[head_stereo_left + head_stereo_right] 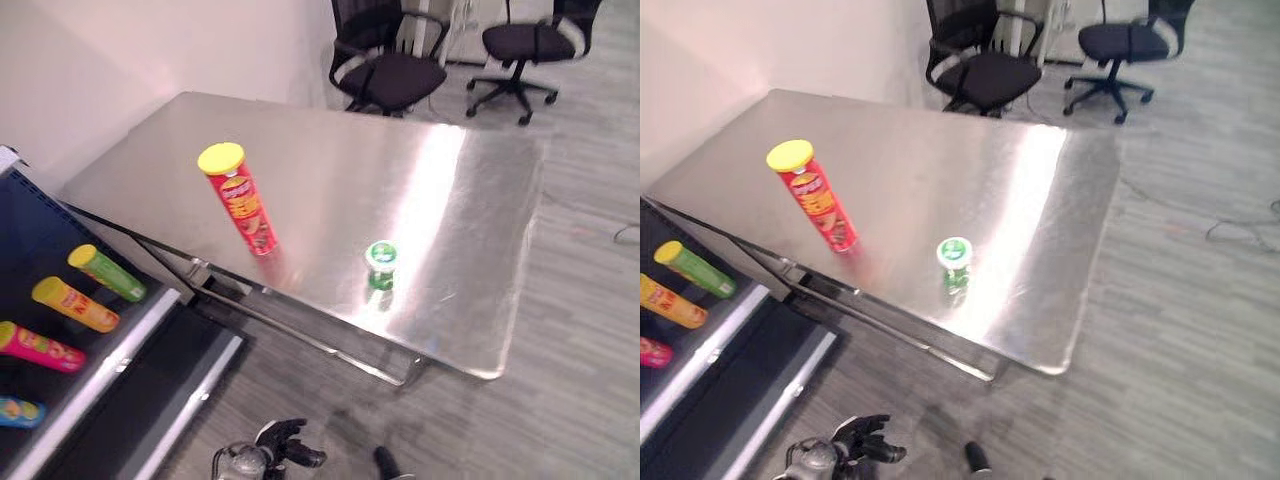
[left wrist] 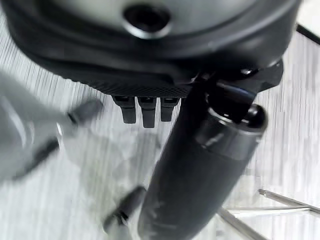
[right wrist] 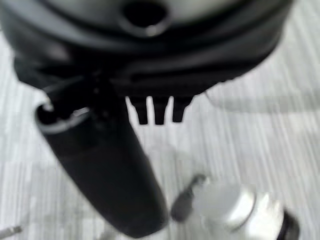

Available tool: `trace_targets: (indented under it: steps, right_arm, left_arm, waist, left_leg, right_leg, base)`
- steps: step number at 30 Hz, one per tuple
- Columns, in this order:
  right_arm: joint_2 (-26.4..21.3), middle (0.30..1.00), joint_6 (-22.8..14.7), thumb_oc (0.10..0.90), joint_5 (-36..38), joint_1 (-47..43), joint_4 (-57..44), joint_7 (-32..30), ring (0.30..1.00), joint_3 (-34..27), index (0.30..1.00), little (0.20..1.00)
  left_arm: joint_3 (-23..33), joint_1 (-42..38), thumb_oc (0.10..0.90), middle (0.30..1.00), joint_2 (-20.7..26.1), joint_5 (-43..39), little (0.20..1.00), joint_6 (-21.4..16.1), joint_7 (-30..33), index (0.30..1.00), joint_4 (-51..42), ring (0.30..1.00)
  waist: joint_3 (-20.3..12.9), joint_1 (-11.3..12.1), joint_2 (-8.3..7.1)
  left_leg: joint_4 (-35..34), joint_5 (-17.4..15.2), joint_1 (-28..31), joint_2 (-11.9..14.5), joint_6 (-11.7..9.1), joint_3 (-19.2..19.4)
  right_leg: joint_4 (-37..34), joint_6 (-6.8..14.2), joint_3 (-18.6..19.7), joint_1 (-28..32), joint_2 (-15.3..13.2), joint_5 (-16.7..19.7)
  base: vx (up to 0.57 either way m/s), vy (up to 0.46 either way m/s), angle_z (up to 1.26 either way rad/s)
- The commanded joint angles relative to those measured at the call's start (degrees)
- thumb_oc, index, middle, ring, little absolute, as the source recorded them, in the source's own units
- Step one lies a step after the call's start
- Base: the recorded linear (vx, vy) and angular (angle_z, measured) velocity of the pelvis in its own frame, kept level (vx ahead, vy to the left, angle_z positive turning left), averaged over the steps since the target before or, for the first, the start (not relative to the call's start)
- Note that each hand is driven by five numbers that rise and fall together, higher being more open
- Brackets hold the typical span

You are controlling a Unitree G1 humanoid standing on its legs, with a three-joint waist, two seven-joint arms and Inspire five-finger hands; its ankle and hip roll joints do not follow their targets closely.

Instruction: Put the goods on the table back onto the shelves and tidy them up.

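Looking down on a steel table (image 1: 330,150) sitting on a grey plank floor (image 1: 580,330). Standing on it near the front left: a red chip tube (image 1: 243,205) with a yellow lid, appearing to lean toward the table's left end. Sitting well apart from the tube, toward the front edge: a small green cup (image 1: 381,263) with a white and green lid, upright, throwing a green reflection on the metal. Nothing touching either one.

Showing at the left, below the table's level: a dark shelf (image 1: 120,365) with a pale front edge. Lying on it in a row, lids pointing up and left: a green tube (image 1: 108,272), an orange tube (image 1: 75,304), a pink tube (image 1: 40,347), and a blue one (image 1: 20,411) running off the frame. None of the four touching its neighbour.

Standing beyond the table's far side: two black office chairs (image 1: 390,65), the second (image 1: 520,45) further right.

Hanging low at the bottom edge, over the floor and away from the table: the left hand (image 1: 285,445). Pointing its fingers (image 2: 142,112) straight out with the thumb (image 2: 200,175) extended, holding nothing. Doing likewise over the floor planks: the right hand (image 3: 150,75), fingers relaxed and straight, thumb (image 3: 105,175) out, gripping nothing.
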Motion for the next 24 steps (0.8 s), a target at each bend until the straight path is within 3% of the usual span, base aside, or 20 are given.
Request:
trace_targets:
  steps: [1,2,3,5,7,8,10,12,13,14,16,18,20,21,24]
  right_arm:
    - [6.3,0.900,0.8,0.800,-1.6,-3.6,-0.1,0.5,0.900,4.6,0.900,0.900]
    - [6.5,0.900,0.4,0.800,-1.5,-3.5,-1.2,0.6,0.900,5.0,0.900,0.900]
    - [6.7,0.900,0.3,0.800,-1.5,-3.0,-1.4,0.9,0.900,5.3,0.900,0.900]
    - [7.0,0.900,0.1,0.800,-2.2,-1.7,-1.3,1.5,0.900,6.1,0.900,0.900]
    - [7.2,0.900,0.2,0.800,-2.6,-0.2,0.2,1.9,0.900,6.7,0.900,0.900]
    - [7.3,0.900,0.2,0.800,-2.6,0.3,0.8,2.1,0.900,6.9,0.900,0.900]
    - [7.3,0.900,0.1,0.800,-2.2,1.1,1.9,2.1,0.900,6.9,0.900,0.900]
    - [7.1,0.900,0.0,0.800,-2.2,1.4,2.5,2.2,0.900,6.9,0.900,0.900]
    - [7.3,0.900,-0.1,0.800,-2.0,1.9,3.4,1.9,0.900,7.0,0.900,0.900]
    - [7.3,0.900,-0.1,0.800,-2.0,1.9,3.4,1.9,0.900,7.0,0.900,0.900]
    - [7.1,0.900,-0.6,0.800,-1.6,2.0,2.6,2.2,0.900,7.3,0.900,0.900]
    - [6.7,0.900,-1.2,0.800,-1.6,2.0,1.1,1.5,0.900,7.0,0.900,0.900]
    - [6.3,0.900,-1.8,0.800,-1.7,1.7,-0.5,1.1,0.900,7.5,0.900,0.900]
    - [6.1,0.900,-2.2,0.800,-2.3,1.6,-1.6,0.8,0.900,8.2,0.900,0.900]
    - [5.5,0.900,-2.3,0.800,-3.8,1.9,-2.8,0.1,0.900,8.4,0.900,0.900]
  left_arm:
    - [2.9,-0.3,0.800,0.900,7.3,0.7,0.900,0.1,0.0,0.900,-0.5,0.900]
    - [3.2,0.2,0.800,0.900,7.9,0.8,0.900,0.2,-0.3,0.900,-0.7,0.900]
    - [3.3,0.7,0.800,0.900,8.3,1.3,0.900,0.1,-0.5,0.900,-0.7,0.900]
    - [3.3,1.8,0.800,0.900,8.7,3.0,0.900,0.2,-0.8,0.900,-0.5,0.900]
    - [3.4,2.3,0.800,0.900,8.8,4.7,0.900,0.4,-1.3,0.900,0.0,0.900]
    - [3.6,2.5,0.800,0.900,8.7,4.9,0.900,0.5,-1.5,0.900,0.3,0.900]
    - [3.4,2.7,0.800,0.900,8.5,5.6,0.900,0.5,-1.6,0.900,0.4,0.900]
    - [2.8,2.5,0.800,0.900,7.9,7.0,0.900,0.2,-1.8,0.900,0.7,0.900]
    - [3.6,1.4,0.800,0.900,7.9,6.3,0.900,0.5,-1.1,0.900,1.1,0.900]
    - [3.6,1.4,0.800,0.900,8.0,6.3,0.900,0.5,-1.1,0.900,1.1,0.900]
    - [4.3,1.5,0.800,0.900,7.7,4.9,0.900,0.0,-1.4,0.900,0.6,0.900]
    - [5.0,1.8,0.800,0.900,7.2,2.1,0.900,-0.3,-0.7,0.900,-0.2,0.900]
    - [5.5,2.1,0.800,0.900,6.9,0.9,0.900,-0.5,-0.5,0.900,-0.6,0.900]
    - [5.9,2.2,0.800,0.900,7.0,0.1,0.900,-0.7,-0.3,0.900,-0.9,0.900]
    - [6.6,2.1,0.800,0.900,7.1,-0.8,0.900,-0.6,0.0,0.900,-1.2,0.900]
  waist:
    - [1.5,3.4,-6.98]
    - [1.4,3.6,-6.86]
    - [1.1,3.5,-6.79]
    - [1.0,2.7,-7.15]
    - [0.3,2.1,-7.09]
    - [0.4,2.1,-7.19]
    - [0.5,1.8,-7.31]
    - [0.3,1.8,-7.54]
    - [0.3,1.8,-8.44]
    - [0.4,1.8,-8.45]
    - [0.7,2.3,-9.26]
    - [1.8,3.0,-10.61]
    - [2.2,3.8,-11.25]
    - [2.2,4.0,-11.60]
    - [1.6,4.2,-11.61]
  left_leg:
    - [3.9,-0.4,-1.0,4.5,-2.1,8.6]
    - [2.7,-0.1,-0.1,4.0,-1.5,10.5]
    - [1.2,-0.8,1.5,3.5,-1.7,11.1]
    - [-0.8,1.1,2.5,2.4,-0.5,13.9]
    - [-1.9,0.0,4.0,0.9,-0.3,14.3]
    - [-2.0,1.0,3.8,0.6,0.3,15.3]
    - [-2.0,-0.8,4.7,-0.9,0.6,14.7]
    - [-1.9,-1.4,5.0,-1.7,1.1,14.9]
    - [0.2,-2.7,5.2,-2.5,1.0,14.9]
    - [0.4,-2.8,5.2,-2.5,1.0,14.9]
    - [7.5,-5.1,3.5,-1.7,0.7,15.6]
    - [18.1,-4.2,-0.8,1.2,-1.1,15.9]
    - [23.5,-3.5,-3.1,2.5,-1.5,14.1]
    - [23.2,-1.6,-4.1,2.5,-0.7,13.6]
    - [19.9,-1.8,-4.3,2.4,-0.1,11.3]
  right_leg:
    - [3.5,3.7,-19.4,-2.1,-14.1,7.5]
    - [5.4,3.2,-22.9,-2.1,-12.6,5.7]
    - [6.8,3.7,-22.8,-1.5,-10.6,2.9]
    - [9.2,2.6,-20.2,-2.1,-4.1,0.0]
    - [10.2,2.2,-18.3,-1.2,2.0,-4.3]
    - [10.8,1.2,-18.0,-1.9,4.4,-4.2]
    - [11.2,0.6,-17.5,-0.9,7.2,-6.4]
    - [9.6,-0.3,-17.4,0.5,7.6,-6.7]
    - [5.8,-0.7,-14.7,2.3,8.7,-5.7]
    - [5.6,-0.7,-14.7,2.4,8.7,-5.6]
    - [4.0,-1.3,-15.2,3.9,8.2,-5.3]
    - [3.1,-2.4,-14.7,5.2,7.9,-5.0]
    - [2.4,-3.0,-14.7,6.1,7.8,-5.2]
    - [2.2,-3.3,-14.8,5.7,7.5,-4.2]
    - [1.8,-2.6,-14.6,6.3,6.6,-4.2]
  base:
    - [-0.08,0.393,-1.69]
    - [0.00,0.515,-1.60]
    - [0.00,0.380,-1.47]
    - [0.00,0.314,-1.46]
    - [0.06,0.222,-0.49]
    - [0.10,0.157,-0.17]
    - [0.06,0.106,-0.04]
    - [0.03,-0.002,0.02]
    - [0.05,-0.066,0.00]
    - [0.05,-0.095,-0.07]
    - [0.03,-0.096,-0.10]
    - [0.01,-0.144,-0.06]
    - [-0.03,-0.086,-0.26]
    - [-0.03,-0.015,-0.30]
    - [0.06,0.064,-0.07]
